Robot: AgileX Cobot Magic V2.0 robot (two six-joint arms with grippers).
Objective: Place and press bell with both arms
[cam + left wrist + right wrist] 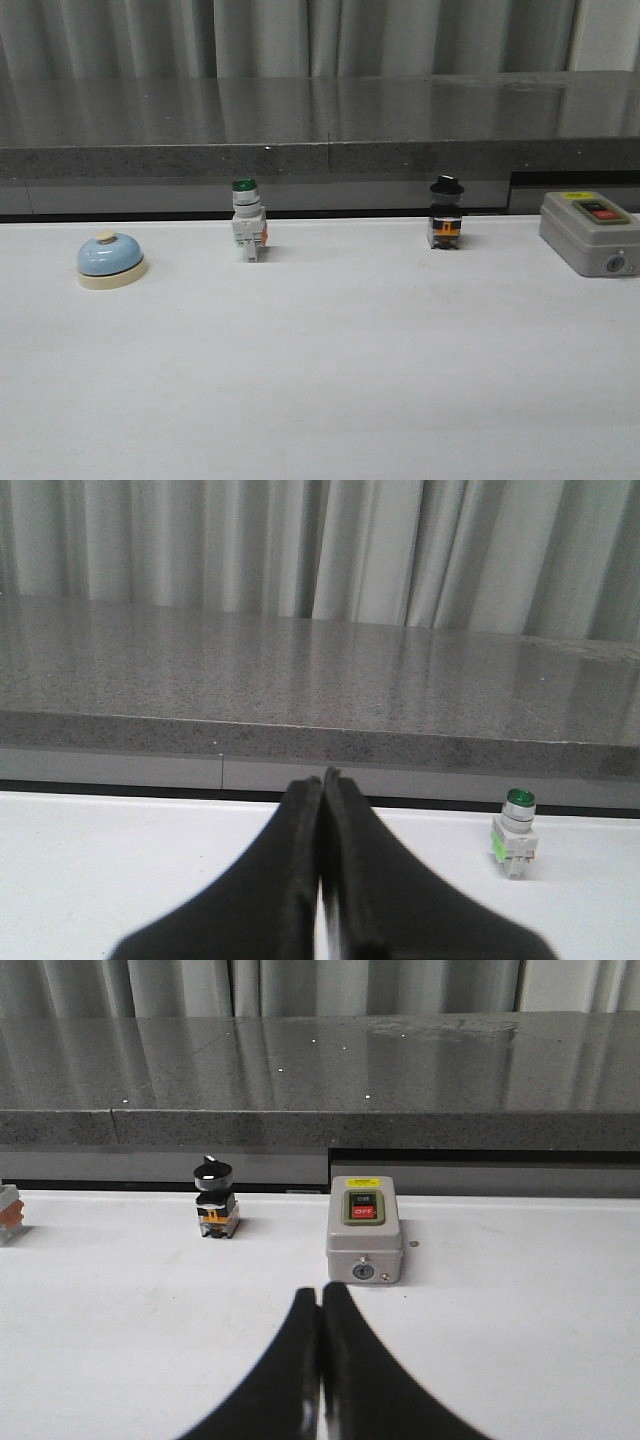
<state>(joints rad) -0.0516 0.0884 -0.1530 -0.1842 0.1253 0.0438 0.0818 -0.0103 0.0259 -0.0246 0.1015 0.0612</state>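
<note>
The bell, a light-blue dome on a cream base with a cream knob, stands at the left of the white table in the front view. It shows in neither wrist view. Neither arm shows in the front view. My left gripper is shut and empty, its black fingers pressed together above the table. My right gripper is shut and empty, its tips well short of the grey box.
A green-capped white push button stands at the table's back, left of centre. A black knob switch stands right of centre. A grey box with red button sits at the far right. A dark stone ledge runs behind.
</note>
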